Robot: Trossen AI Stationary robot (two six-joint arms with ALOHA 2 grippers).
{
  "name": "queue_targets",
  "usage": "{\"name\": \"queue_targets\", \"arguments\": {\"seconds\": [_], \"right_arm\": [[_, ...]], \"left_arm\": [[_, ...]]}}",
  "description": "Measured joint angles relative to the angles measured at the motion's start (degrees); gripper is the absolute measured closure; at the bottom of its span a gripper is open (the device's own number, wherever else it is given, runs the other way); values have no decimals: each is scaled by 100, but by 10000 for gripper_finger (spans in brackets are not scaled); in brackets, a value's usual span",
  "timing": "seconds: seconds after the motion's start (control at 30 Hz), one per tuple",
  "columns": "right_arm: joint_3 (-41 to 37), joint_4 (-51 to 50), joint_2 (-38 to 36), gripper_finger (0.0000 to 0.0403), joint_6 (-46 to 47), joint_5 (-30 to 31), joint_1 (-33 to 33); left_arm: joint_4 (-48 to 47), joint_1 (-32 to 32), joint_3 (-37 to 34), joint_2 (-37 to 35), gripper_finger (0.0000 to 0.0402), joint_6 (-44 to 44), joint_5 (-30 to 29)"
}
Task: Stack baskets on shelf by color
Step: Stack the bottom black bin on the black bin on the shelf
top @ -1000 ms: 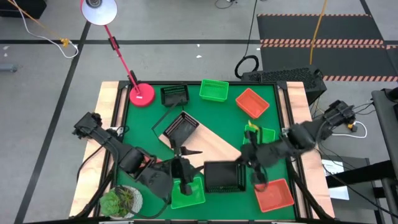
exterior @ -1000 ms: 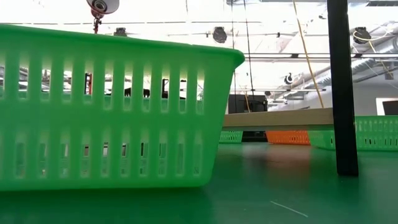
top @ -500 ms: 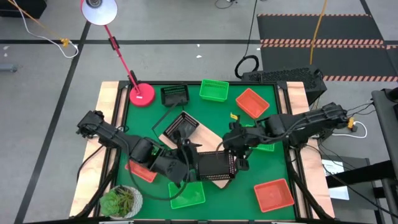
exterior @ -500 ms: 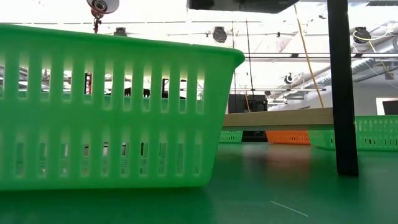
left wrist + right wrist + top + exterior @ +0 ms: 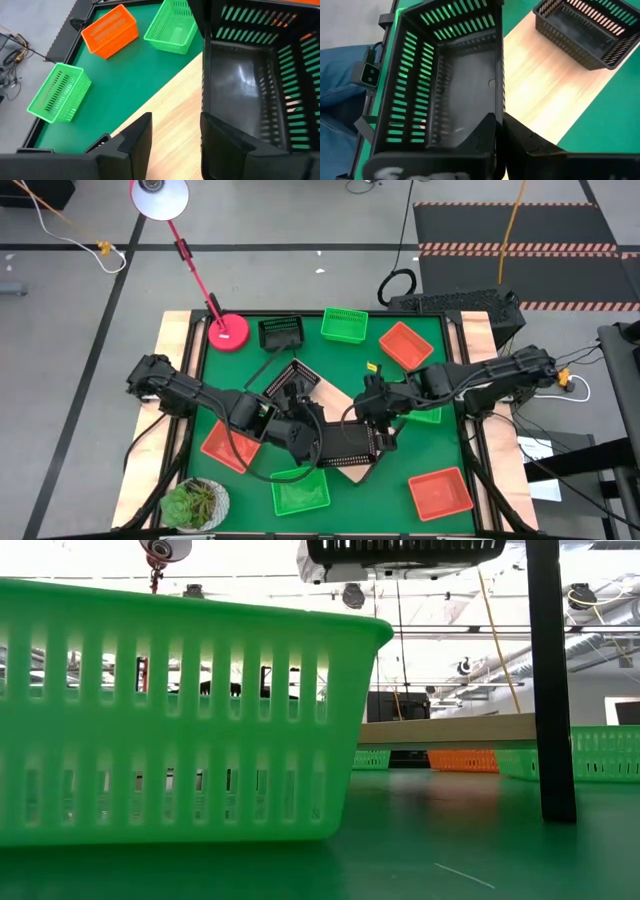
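My right gripper (image 5: 377,435) is shut on a black basket (image 5: 345,445), held in the air over the near end of the light-wood shelf (image 5: 335,402). That basket shows at the top of the low view (image 5: 400,554). My left gripper (image 5: 177,120) is open at the basket's left end, with one finger (image 5: 222,142) in front of its end wall (image 5: 206,75). A second black basket (image 5: 292,383) stands on the shelf's far end. Another black basket (image 5: 281,332) sits on the mat at the far edge. My right gripper holds the black basket by one side wall (image 5: 498,100), one finger (image 5: 480,135) inside and one outside. The fingers slant down from the table's right. The basket hangs tilted, lifted clear of the shelf. My left gripper: I cannot tell whether its finger touches the basket's end wall.
Green baskets lie at the far edge (image 5: 344,325), the near edge (image 5: 302,492) and by the right arm (image 5: 428,405). Red-orange ones lie at far right (image 5: 405,345), near right (image 5: 440,492) and near left (image 5: 228,445). A red lamp base (image 5: 229,332) and a potted plant (image 5: 195,502) stand at the left.
My right gripper has carried the black basket slightly to the left and toward the far side, then stayed there. My left gripper has gone from above the near green basket toward the far side, up to the black basket. That has uncovered a red-orange basket.
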Motion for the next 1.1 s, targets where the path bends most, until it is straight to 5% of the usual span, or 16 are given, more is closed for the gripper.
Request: {"name": "queue_targets", "arguments": {"seconds": [0.27, 0.83, 1.1], "right_arm": [[0, 2, -17, 390, -100, -13, -91], [0, 164, -15, 390, -181, 13, -93], [-2, 363, -15, 390, -265, 27, -91]], "left_arm": [[72, -101, 51, -59, 265, 15, 2], [-46, -131, 43, 33, 257, 26, 109], [-104, -135, 44, 28, 342, 13, 85]]}}
